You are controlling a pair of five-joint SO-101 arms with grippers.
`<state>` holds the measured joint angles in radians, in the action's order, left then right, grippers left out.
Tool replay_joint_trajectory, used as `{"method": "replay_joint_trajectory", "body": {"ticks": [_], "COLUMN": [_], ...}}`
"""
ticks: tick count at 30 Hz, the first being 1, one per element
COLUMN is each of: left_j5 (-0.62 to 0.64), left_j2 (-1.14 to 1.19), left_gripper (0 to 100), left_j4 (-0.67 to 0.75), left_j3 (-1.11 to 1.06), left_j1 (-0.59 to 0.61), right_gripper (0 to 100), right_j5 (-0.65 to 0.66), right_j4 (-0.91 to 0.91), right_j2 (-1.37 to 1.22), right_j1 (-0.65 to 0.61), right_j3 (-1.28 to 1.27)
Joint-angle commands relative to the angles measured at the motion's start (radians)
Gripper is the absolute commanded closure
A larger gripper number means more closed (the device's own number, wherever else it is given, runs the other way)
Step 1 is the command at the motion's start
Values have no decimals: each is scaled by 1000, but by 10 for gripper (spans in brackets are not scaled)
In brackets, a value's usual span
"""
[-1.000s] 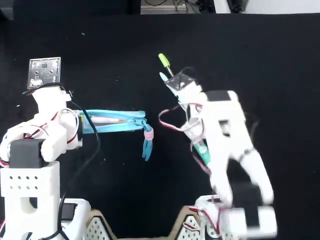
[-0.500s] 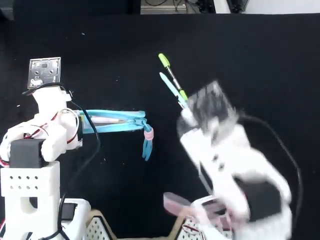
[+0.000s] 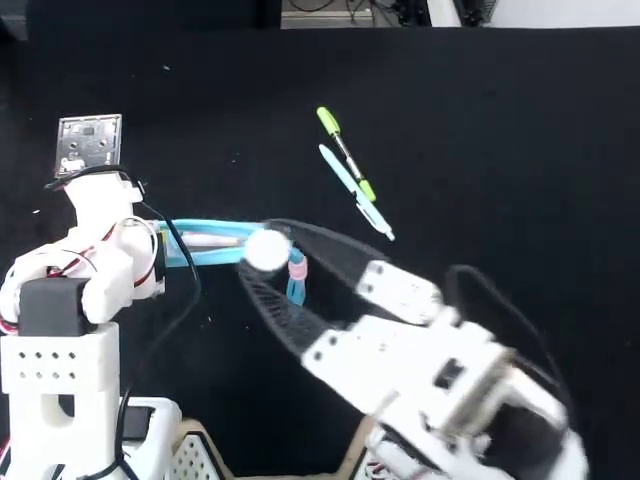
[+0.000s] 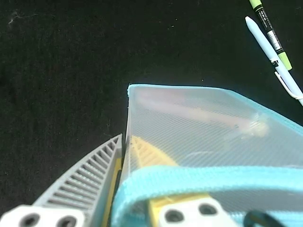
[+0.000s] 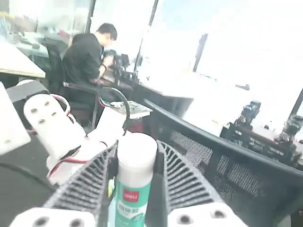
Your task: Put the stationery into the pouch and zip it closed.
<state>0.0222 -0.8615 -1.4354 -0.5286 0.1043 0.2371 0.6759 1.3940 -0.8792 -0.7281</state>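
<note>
A light blue, see-through pouch (image 3: 225, 243) is held upright over the black table, and my left gripper (image 4: 124, 142) is shut on its edge at its left end. A pale, slim item (image 4: 203, 116) shows inside it. My right gripper (image 5: 136, 153) is shut on a glue stick (image 5: 135, 170) with a white cap and green label. In the high view that cap (image 3: 267, 250) hangs over the pouch's right end, near the pink and blue zip pull (image 3: 296, 272). A green highlighter (image 3: 342, 150) and a light blue pen (image 3: 355, 192) lie side by side farther back on the table.
A grey square plate (image 3: 89, 141) sits at the back left, behind the left arm (image 3: 95, 260). The right arm (image 3: 430, 370) stretches high over the front right of the table. Both arm bases stand at the front edge.
The right arm swung away from the pens, first toward the front, then left, carrying the glue stick to above the pouch's right end. The left arm and pouch stayed still.
</note>
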Motion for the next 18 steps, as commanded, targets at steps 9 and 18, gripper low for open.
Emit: {"method": "replay_joint_trajectory", "body": {"ticks": [9, 18], "left_j5": [5, 5], "left_j2": [8, 8], "left_gripper": [970, 970], "left_j4": [5, 5], "left_j3": [-33, -33], "left_j1": [12, 12], "right_gripper": [987, 987], "right_j5": [0, 2], "right_j4": [-342, -493], "right_j2": [2, 2], "right_j1": [-18, 54], "right_j3": [-298, -479]}}
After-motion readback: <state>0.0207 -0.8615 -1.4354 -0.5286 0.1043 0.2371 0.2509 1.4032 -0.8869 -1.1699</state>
